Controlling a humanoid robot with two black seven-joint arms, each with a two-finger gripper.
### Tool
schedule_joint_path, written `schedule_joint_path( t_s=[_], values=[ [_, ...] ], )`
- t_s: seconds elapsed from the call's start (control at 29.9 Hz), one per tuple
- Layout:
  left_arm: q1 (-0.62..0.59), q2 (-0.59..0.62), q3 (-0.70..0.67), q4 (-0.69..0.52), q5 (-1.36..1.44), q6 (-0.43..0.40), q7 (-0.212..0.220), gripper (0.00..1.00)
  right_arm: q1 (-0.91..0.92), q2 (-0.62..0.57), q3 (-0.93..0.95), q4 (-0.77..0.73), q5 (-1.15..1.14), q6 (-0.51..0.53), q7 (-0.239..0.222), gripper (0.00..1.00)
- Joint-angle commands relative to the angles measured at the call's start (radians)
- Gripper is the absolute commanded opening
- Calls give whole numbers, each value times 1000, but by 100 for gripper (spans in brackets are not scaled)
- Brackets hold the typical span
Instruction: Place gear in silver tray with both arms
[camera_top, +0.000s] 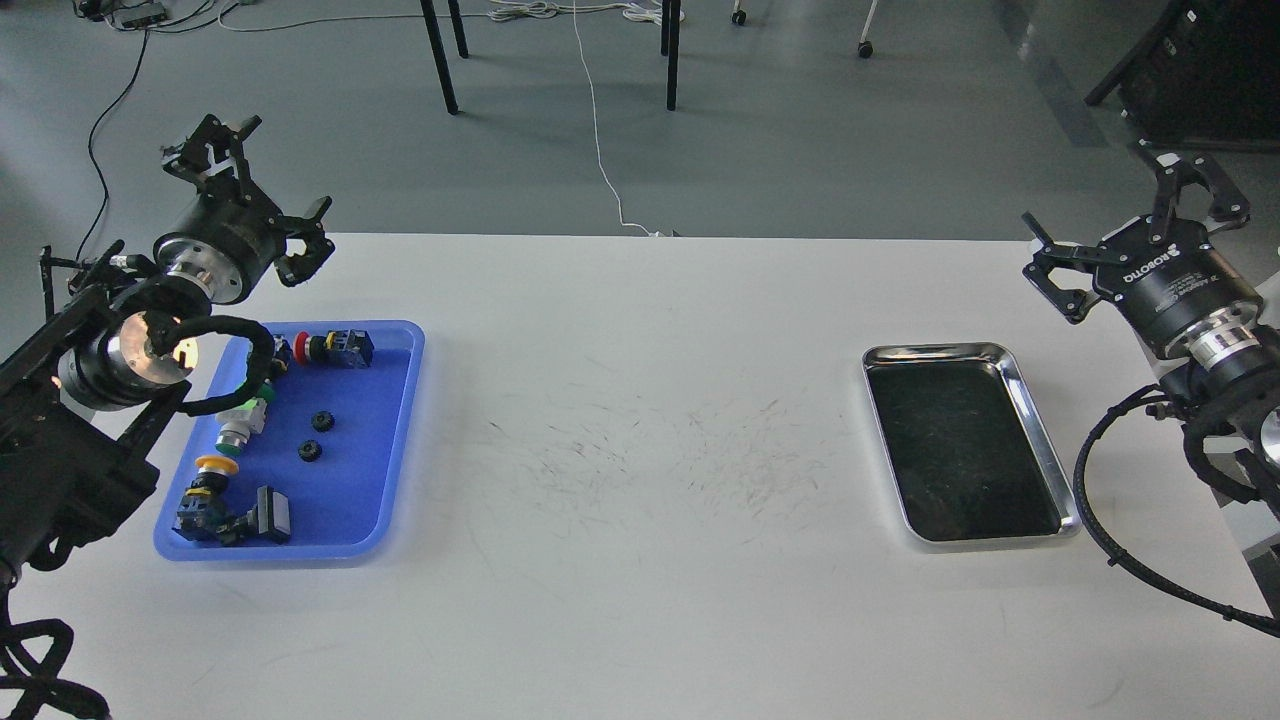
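Your left gripper hangs above the far left corner of the white table with its fingers spread wide, holding and touching nothing, just beyond the blue plastic tray. In that tray two small black gears lie side by side among several push-button switches. Your right gripper is likewise wide open and empty, raised at the table's right edge near the silver tray, whose dark bottom is bare.

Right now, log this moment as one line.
left gripper: open, empty | right gripper: open, empty | gears: blue tray | silver tray: empty
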Motion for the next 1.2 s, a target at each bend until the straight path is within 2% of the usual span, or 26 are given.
schedule_joint_path(
  t_s=[0.0,0.6,0.7,0.84,1.17],
  values=[
    [-1,0,2,-1,4,1,-9,98,-2,11,19,-5,-1,-4,3,99],
    [-1,0,-31,14,-10,-10,-13,98,-3,13,5,-6,-1,-3,1,99],
    [0,2,-23,14,1,-39,-20,98,-3,13,2,-5,-1,-3,1,99],
    [0,0,-18,14,3,-50,-55,98,-3,13,5,-5,-1,-1,1,99],
    [-1,0,-15,13,4,-50,-58,98,-3,14,8,-8,-2,-3,1,99]
  ],
)
